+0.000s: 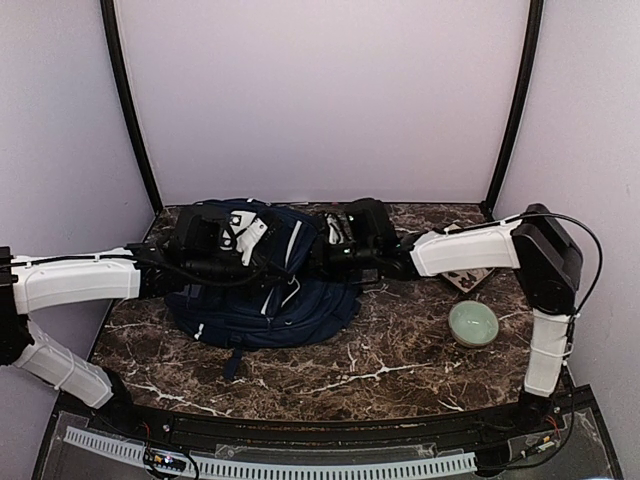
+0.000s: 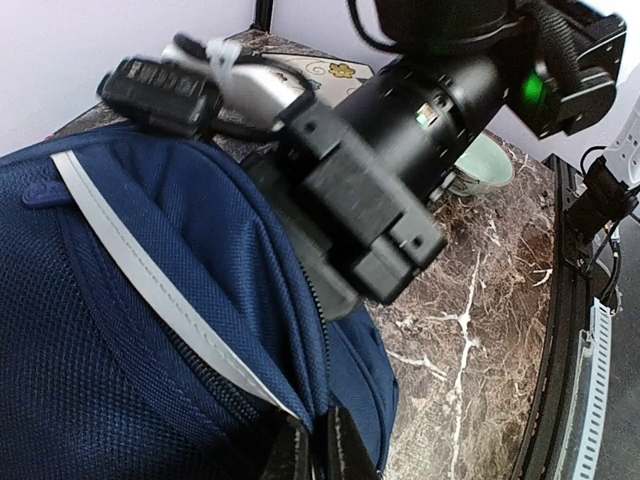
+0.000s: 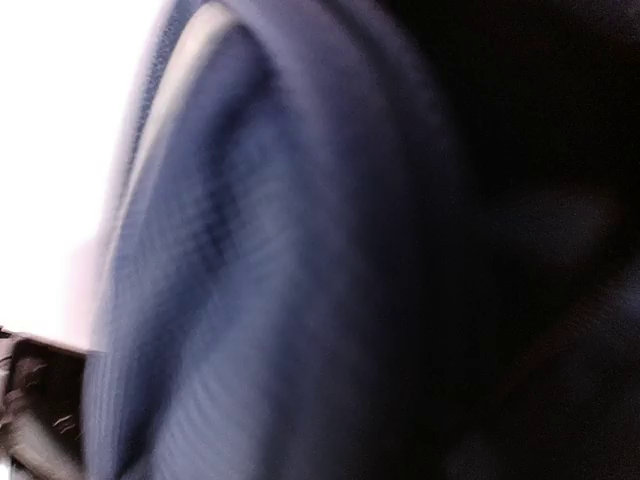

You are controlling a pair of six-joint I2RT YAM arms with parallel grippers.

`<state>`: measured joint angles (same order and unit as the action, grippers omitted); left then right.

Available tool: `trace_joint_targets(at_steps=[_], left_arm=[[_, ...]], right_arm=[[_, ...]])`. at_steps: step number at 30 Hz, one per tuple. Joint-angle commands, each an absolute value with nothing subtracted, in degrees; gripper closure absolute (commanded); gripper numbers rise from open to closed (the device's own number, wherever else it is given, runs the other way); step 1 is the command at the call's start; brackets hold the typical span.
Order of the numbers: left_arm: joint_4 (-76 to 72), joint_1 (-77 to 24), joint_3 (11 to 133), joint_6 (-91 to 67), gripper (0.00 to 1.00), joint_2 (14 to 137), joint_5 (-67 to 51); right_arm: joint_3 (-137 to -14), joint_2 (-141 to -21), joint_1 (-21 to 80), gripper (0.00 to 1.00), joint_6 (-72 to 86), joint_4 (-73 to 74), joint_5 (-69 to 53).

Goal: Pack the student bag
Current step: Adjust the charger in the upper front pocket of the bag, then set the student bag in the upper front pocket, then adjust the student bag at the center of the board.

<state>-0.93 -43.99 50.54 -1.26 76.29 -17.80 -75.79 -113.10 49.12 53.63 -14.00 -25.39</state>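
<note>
The student bag [image 1: 262, 300] lies flat at the table's left middle, navy with white stripes. My left gripper [image 1: 279, 270] reaches over it from the left. In the left wrist view the left gripper [image 2: 320, 455] is shut on a fold of the bag [image 2: 150, 300] beside the zip. My right gripper [image 1: 316, 260] comes in from the right and presses against the bag's upper right edge; it shows silver and black in the left wrist view [image 2: 372, 225]. The right wrist view is filled with blurred navy fabric [image 3: 250, 260], and its fingers are hidden.
A pale green bowl [image 1: 472, 323] stands at the right, also in the left wrist view [image 2: 487, 165]. A patterned flat thing [image 1: 470, 278] lies under the right forearm. The silver and black object [image 2: 235, 85] behind the bag is part of my right gripper. Black posts stand at the back corners.
</note>
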Motion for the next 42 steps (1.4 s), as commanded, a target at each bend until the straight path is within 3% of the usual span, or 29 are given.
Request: trace_joint_targets(at_steps=[1, 6, 10, 12, 16, 19, 25, 27, 29, 30, 33, 36, 42], left_arm=[[-2.5, -45.1, 51.8, -3.2, 1.0, 76.7, -22.4], [-2.6, -45.0, 51.6, -3.0, 0.99, 76.9, -21.1], [-0.7, -45.0, 53.1, -0.4, 0.46, 76.3, -21.3], [0.1, -45.0, 53.5, 2.3, 0.26, 74.3, -20.2], [1.5, -44.9, 53.4, 9.0, 0.02, 67.2, -14.1], [3.3, -44.5, 53.4, 10.3, 0.01, 62.6, -9.6], [13.2, -43.2, 52.8, 6.8, 0.01, 58.9, -1.9], [15.5, -42.6, 51.2, 6.3, 0.02, 57.0, -4.6], [17.4, -41.6, 50.0, 5.3, 0.04, 55.1, -9.5], [18.6, -41.4, 49.8, 4.7, 0.07, 54.8, -11.6], [21.5, -41.1, 49.3, 3.8, 0.24, 56.1, -14.2], [19.4, -41.1, 47.2, 2.9, 0.38, 57.0, -16.7], [5.2, -41.0, 42.3, -3.5, 0.42, 57.5, -20.4]], right_arm=[[-72.3, -104.3, 47.3, 0.95, 50.4, -15.5, -23.6], [-69.0, -98.9, 46.6, 0.93, 47.4, -9.1, -21.6], [-67.2, -96.2, 46.3, 0.89, 44.6, -2.8, -17.1], [-67.3, -95.5, 46.4, 0.8, 42.8, 1.4, -13.4], [-67.7, -95.1, 46.4, 0.56, 39.3, 9.8, -6.9], [-67.2, -96.7, 46.4, 0.44, 38.9, 11.0, -7.4], [-66.4, -103.0, 46.7, 0.41, 42.4, 1.3, -19.5], [-67.2, -104.9, 46.7, 0.5, 43.5, -1.3, -22.6], [-68.1, -106.1, 46.4, 0.68, 43.4, -2.4, -24.4], [-68.4, -106.3, 46.1, 0.8, 43.3, -2.5, -24.6], [-69.1, -106.5, 43.7, 1.0, 42.4, -1.9, -24.1], [-71.4, -107.5, 40.4, 1.0, 40.0, 0.8, -22.3], [-82.8, -112.4, 34.5, 1.0, 32.7, 10.6, -20.0]])
